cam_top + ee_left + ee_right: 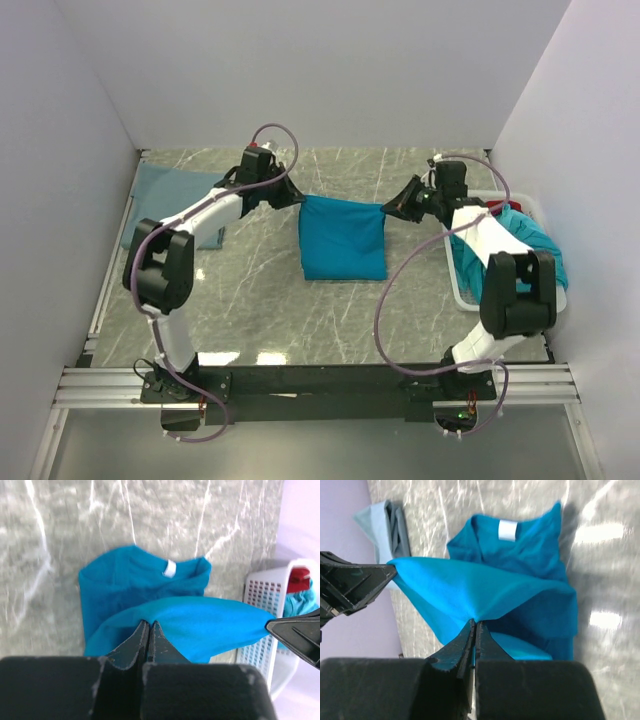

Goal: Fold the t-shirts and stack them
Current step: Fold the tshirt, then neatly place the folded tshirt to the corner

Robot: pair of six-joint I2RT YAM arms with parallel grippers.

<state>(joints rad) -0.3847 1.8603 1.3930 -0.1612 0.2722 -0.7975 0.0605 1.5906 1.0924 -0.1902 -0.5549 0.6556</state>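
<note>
The teal t-shirt is at the middle of the surface. Its far edge is raised and stretched taut, while its near part lies on the marble. The left gripper is pressed together on one raised corner and the right gripper is pinched on the other. In both wrist views cloth comes out from between the closed fingers.

With the corners held apart and level, the lifted layer hangs smooth and can be carried over the part lying below, where a white neck label shows. I judge this to be a fold in progress, with the edge not yet laid down.

To the left of the teal t-shirt and a little farther back, a grey-blue t-shirt lies flat, likely the start of the stack. To its right stands a white perforated basket holding more teal cloth and a red t-shirt, probably not yet folded.

Around the teal t-shirt the surface is grey-green veined marble, glossy with lamp reflections on the near side. Plain pale walls close in behind it and on both sides.
</note>
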